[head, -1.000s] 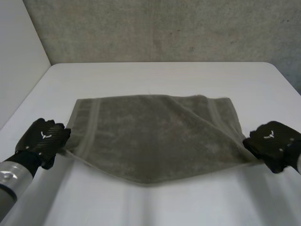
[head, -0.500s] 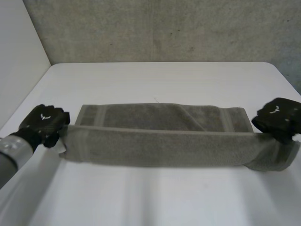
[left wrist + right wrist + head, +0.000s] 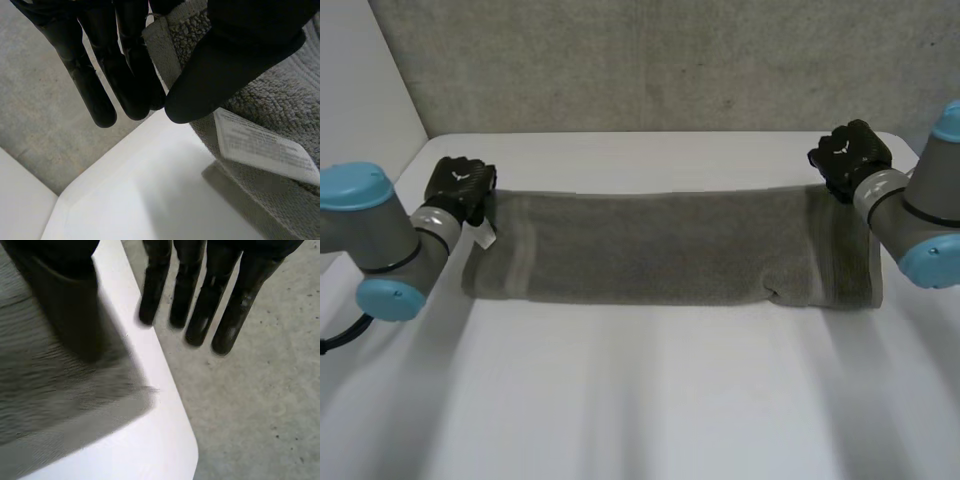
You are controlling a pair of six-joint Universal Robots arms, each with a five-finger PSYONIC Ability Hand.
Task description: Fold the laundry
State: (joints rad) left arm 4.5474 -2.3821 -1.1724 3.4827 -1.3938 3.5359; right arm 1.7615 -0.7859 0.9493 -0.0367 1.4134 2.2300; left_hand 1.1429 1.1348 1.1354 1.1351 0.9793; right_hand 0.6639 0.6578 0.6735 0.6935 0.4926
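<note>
A grey-green towel (image 3: pixel 670 245) lies across the white table (image 3: pixel 650 390) as a long band folded in half. My left hand (image 3: pixel 460 188) is at the towel's far left corner. In the left wrist view its thumb (image 3: pixel 235 55) and fingers (image 3: pixel 120 75) pinch the hem of the towel (image 3: pixel 270 100), and a white label (image 3: pixel 265 147) hangs just below. My right hand (image 3: pixel 848 158) is at the far right corner. Its fingers (image 3: pixel 200 290) stand straight beyond the table edge, apart from the thumb, which hovers over the towel (image 3: pixel 50 385).
A grey wall (image 3: pixel 670 60) runs behind the table and a white wall (image 3: pixel 360 110) stands to the left. The table's far right corner (image 3: pixel 180 450) lies just under my right hand, with the grey wall (image 3: pixel 260 405) past it.
Both hands carried the towel's near edge away from me to its far edge, folding it in half. The right hand's fingers have opened off the cloth.
</note>
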